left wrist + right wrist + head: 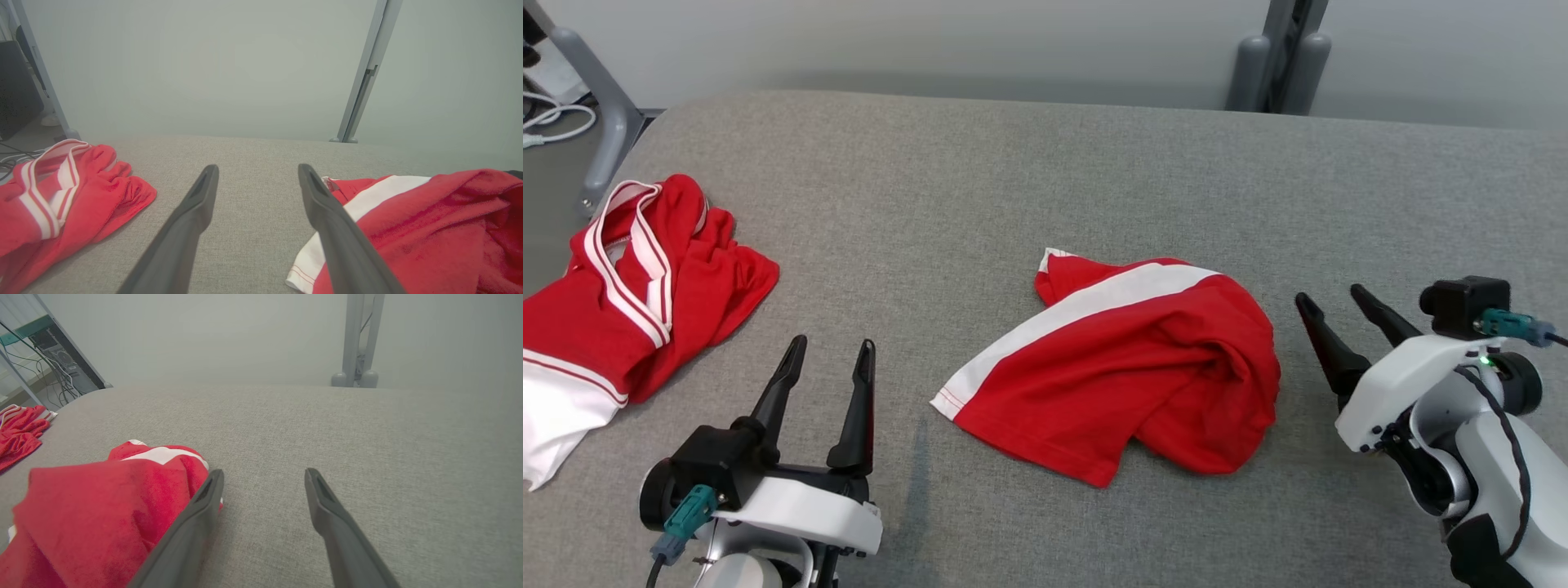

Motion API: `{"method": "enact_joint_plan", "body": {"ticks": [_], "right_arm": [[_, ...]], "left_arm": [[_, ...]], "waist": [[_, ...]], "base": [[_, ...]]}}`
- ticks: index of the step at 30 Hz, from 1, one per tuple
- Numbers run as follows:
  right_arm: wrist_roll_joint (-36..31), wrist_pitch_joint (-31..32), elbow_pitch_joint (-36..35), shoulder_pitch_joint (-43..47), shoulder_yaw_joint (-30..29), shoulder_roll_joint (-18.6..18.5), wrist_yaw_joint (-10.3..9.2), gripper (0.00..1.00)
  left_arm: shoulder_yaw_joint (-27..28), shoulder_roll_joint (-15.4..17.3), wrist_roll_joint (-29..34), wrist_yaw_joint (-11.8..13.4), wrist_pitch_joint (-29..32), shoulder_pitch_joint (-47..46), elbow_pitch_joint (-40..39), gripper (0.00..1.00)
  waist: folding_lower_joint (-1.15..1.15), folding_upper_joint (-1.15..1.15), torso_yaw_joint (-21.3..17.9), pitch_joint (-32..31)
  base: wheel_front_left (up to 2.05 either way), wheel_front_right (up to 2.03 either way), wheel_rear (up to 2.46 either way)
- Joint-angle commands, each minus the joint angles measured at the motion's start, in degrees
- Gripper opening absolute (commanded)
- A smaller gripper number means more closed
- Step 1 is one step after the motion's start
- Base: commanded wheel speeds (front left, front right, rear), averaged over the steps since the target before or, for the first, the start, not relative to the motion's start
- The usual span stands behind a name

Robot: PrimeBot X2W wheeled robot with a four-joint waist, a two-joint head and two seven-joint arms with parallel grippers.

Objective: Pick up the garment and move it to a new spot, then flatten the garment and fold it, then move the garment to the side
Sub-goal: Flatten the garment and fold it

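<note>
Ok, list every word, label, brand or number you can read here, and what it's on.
No readable text anywhere.
The red garment in the middle carries a plain white stripe, no print.
The second red garment at the left has white bands, no lettering.
The left gripper, right gripper and grey table bear no legible marking.

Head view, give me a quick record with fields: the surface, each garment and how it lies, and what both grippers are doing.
surface: grey table, fabric-covered
middle garment: red with a white stripe, crumpled, lying between the two grippers
left garment: red with white trim, bunched at the table's left edge
left gripper: open, empty, apart from both garments
right gripper: open, empty, just right of the middle garment
folding: not yet begun
</note>
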Motion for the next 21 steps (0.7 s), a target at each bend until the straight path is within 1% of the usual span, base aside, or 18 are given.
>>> {"method": "enact_joint_plan", "body": {"ticks": [1, 6, 9, 13, 14, 15, 16, 21], "right_arm": [[2.22, 1.18, 1.09, -1.68, 1.96, -0.89, 0.03, 1.0], [9.85, 6.19, 2.7, -5.52, 10.53, -3.23, 0.02, 1.0], [14.58, 8.39, 1.93, -6.82, 15.21, -4.38, 0.03, 1.0], [19.46, 9.35, 1.1, -8.11, 20.06, -5.77, 0.03, 1.0], [20.45, 8.87, 0.92, -8.36, 20.82, -5.91, 0.03, 0.49], [21.6, 8.63, 0.86, -8.57, 21.62, -6.07, 0.03, 0.34], [22.59, 8.49, 0.55, -8.8, 22.52, -6.27, 0.03, 0.0], [25.74, 5.8, -0.29, -9.82, 24.63, -7.67, 0.03, 0.0]], "left_arm": [[-0.07, 0.08, 0.13, -0.25, -0.33, -1.27, 0.55, 1.0], [-0.61, -0.47, -0.12, -0.75, -1.16, -2.84, 2.42, 1.0], [-0.75, -0.71, -0.17, -1.0, -1.68, -3.6, 3.43, 1.0], [-0.84, -0.96, -0.33, -1.2, -2.23, -4.57, 4.59, 1.0], [-0.86, -1.0, -0.39, -1.27, -2.37, -4.73, 4.86, 1.0], [-0.86, -1.07, -0.47, -1.31, -2.54, -4.78, 5.11, 1.0], [-0.84, -1.12, -0.53, -1.38, -2.61, -4.8, 5.38, 1.0], [-0.74, -1.2, -0.77, -1.44, -3.08, -5.42, 6.11, 1.0]], "waist": [[0.0, 0.0, 0.91, 1.25], [0.0, 0.0, 1.33, 2.42], [0.0, 0.0, 1.41, 2.81], [0.0, 0.0, 1.45, 3.28], [0.0, 0.0, 1.44, 3.37], [0.0, 0.0, 1.42, 3.43], [0.0, 0.0, 1.4, 3.47], [0.0, 0.0, 1.29, 3.6]], "base": [[0.0, 0.0, 0.0], [0.0, 0.0, 0.0], [0.0, 0.0, 0.0], [0.0, 0.0, 0.0], [0.0, 0.0, 0.0], [0.0, 0.0, 0.0], [0.0, 0.0, 0.0], [0.0, 0.0, 0.0]]}}
